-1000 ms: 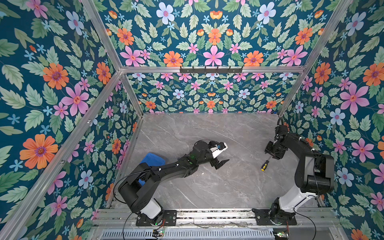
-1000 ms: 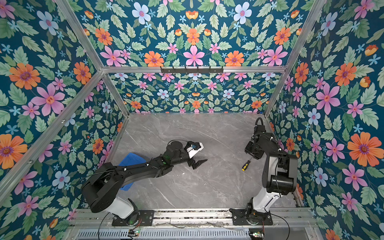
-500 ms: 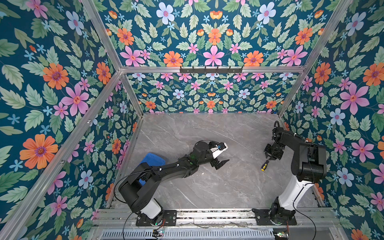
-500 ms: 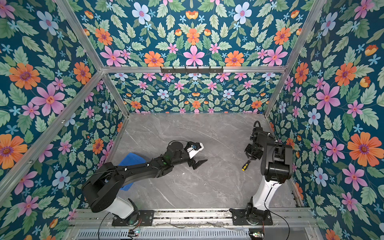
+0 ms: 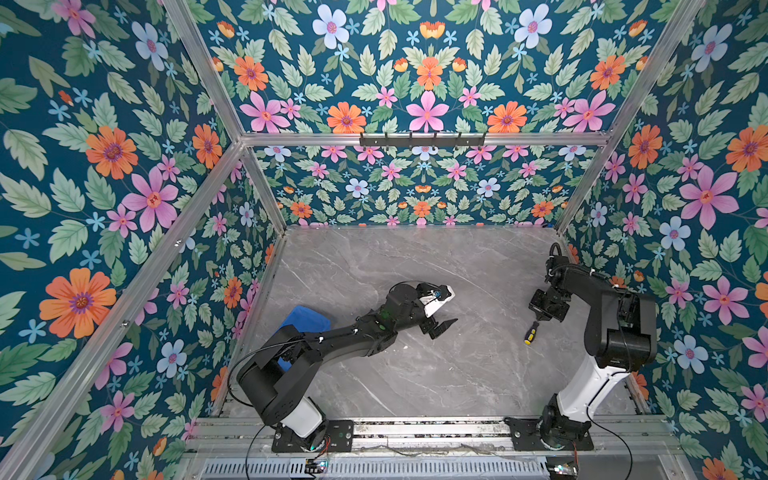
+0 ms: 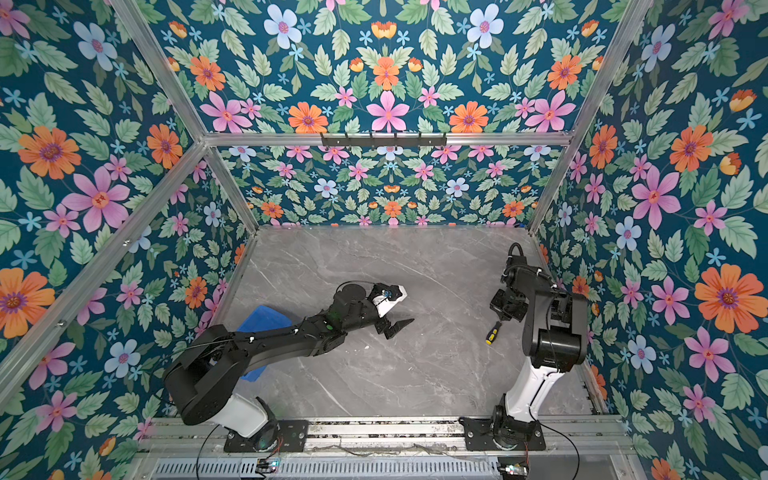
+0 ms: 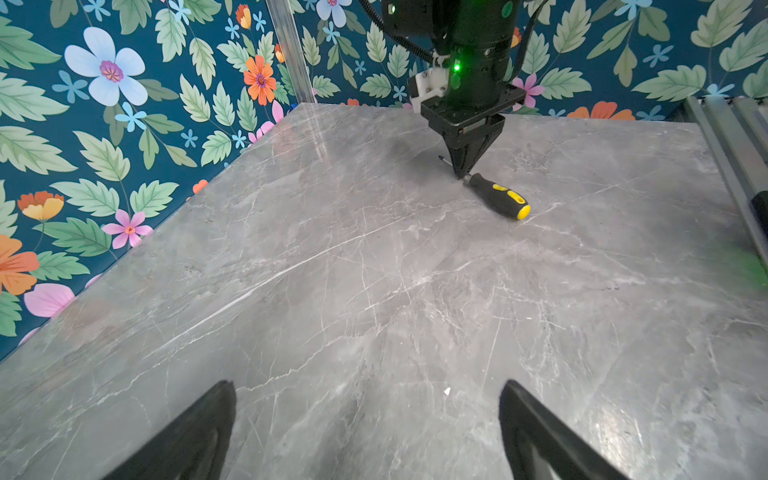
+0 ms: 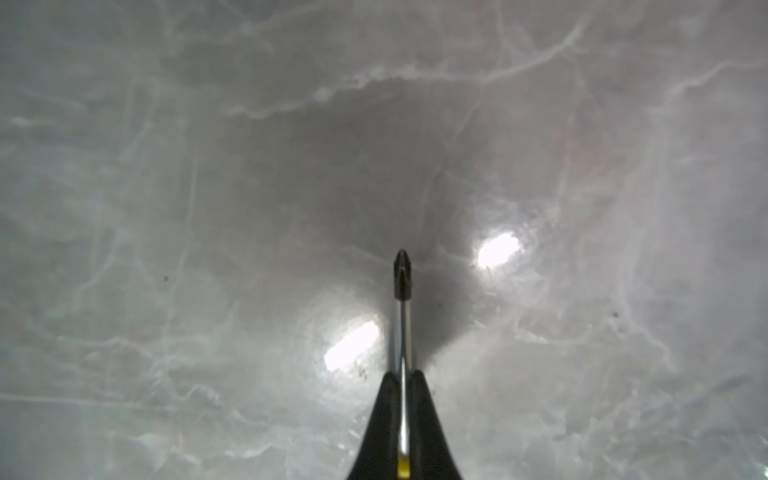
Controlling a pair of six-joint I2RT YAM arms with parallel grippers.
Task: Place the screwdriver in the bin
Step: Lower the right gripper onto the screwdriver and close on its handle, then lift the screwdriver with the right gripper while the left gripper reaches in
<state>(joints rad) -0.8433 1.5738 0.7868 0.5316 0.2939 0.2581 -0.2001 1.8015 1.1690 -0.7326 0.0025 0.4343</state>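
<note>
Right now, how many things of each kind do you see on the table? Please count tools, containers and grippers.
screwdriver: 1
bin: 1, blue, partly hidden behind the left arm
grippers: 2, the left gripper open, the right gripper shut on the screwdriver's shaft
Total: 4

Glossy grey marble-look tabletop [image 7: 374, 291]
</note>
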